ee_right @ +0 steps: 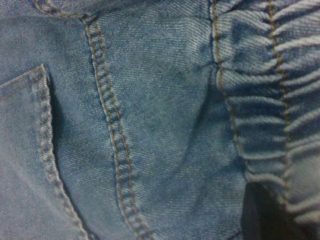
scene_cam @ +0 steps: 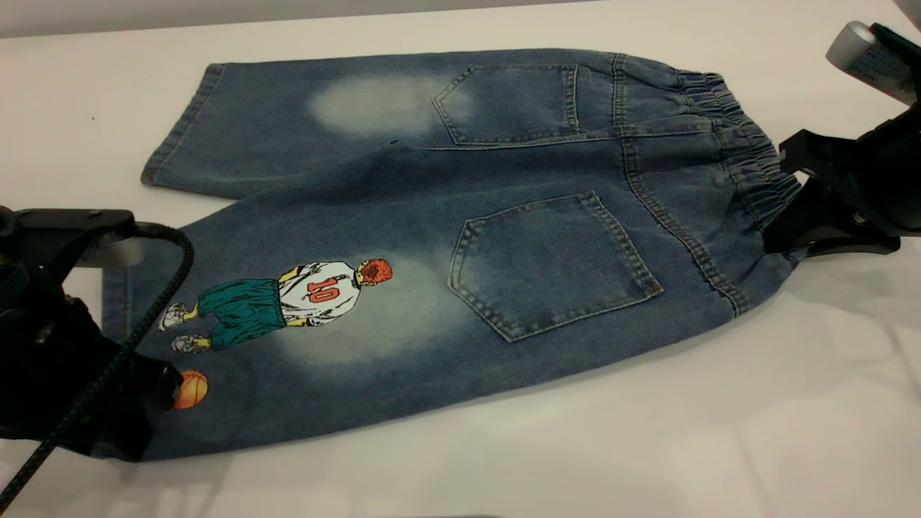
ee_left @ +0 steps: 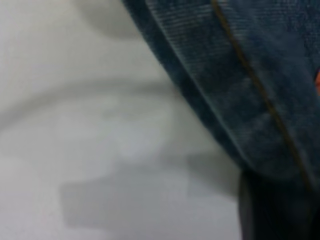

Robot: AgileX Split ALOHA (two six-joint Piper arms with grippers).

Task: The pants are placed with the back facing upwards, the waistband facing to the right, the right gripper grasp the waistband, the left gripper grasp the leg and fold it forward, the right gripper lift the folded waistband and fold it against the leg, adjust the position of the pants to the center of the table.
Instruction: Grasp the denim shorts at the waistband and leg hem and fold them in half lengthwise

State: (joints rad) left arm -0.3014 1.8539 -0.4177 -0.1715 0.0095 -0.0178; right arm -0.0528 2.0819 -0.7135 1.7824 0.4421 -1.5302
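Blue denim pants (scene_cam: pixel 504 216) lie back side up on the white table (scene_cam: pixel 647 446), with two back pockets and a printed basketball player showing. The elastic waistband (scene_cam: pixel 748 151) points right. At the waistband's near corner my right gripper (scene_cam: pixel 788 230) is shut on the gathered edge; the right wrist view shows the waistband (ee_right: pixel 280 100) lying over a dark finger (ee_right: pixel 265 215). My left gripper (scene_cam: pixel 155 392) is at the hem of the near leg (scene_cam: pixel 288 374), closing on it. In the left wrist view the leg hem (ee_left: pixel 225 100) runs into a dark finger (ee_left: pixel 270 210).
The far leg (scene_cam: pixel 237 137) lies flat toward the back left. A black cable (scene_cam: pixel 108 374) from the left arm crosses the near leg's hem. Bare table surrounds the pants at the front and right.
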